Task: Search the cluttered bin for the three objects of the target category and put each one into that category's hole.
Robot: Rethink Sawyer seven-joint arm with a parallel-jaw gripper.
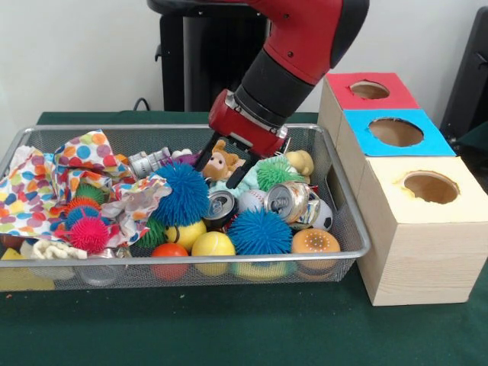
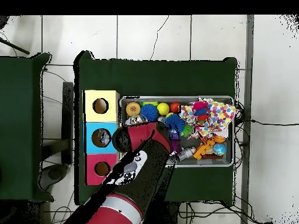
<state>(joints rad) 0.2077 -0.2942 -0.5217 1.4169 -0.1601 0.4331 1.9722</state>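
My gripper (image 1: 223, 165) reaches down into the back middle of the wire bin (image 1: 347, 229). Its black fingers (image 1: 204, 158) stand open on either side of a small tan and pink plush toy (image 1: 226, 159), which sits between them. Around it lie a blue spiky ball (image 1: 181, 194), a green spiky ball (image 1: 274, 174), a crushed can (image 1: 288, 202) and a yellow plush (image 1: 301, 162). Three boxes with holes stand right of the bin: red (image 1: 370, 90), blue (image 1: 395, 132) and cream (image 1: 431, 187). In the overhead view the arm (image 2: 143, 157) hides the fingers.
The bin also holds a polka-dot cloth (image 1: 53, 175), a pink spiky ball (image 1: 88, 232), a second blue spiky ball (image 1: 261, 231), yellow balls (image 1: 213, 244), an orange ball (image 1: 169, 252), a second can (image 1: 221, 206) and a silver bottle (image 1: 149, 162). Green cloth covers the table (image 1: 229, 328).
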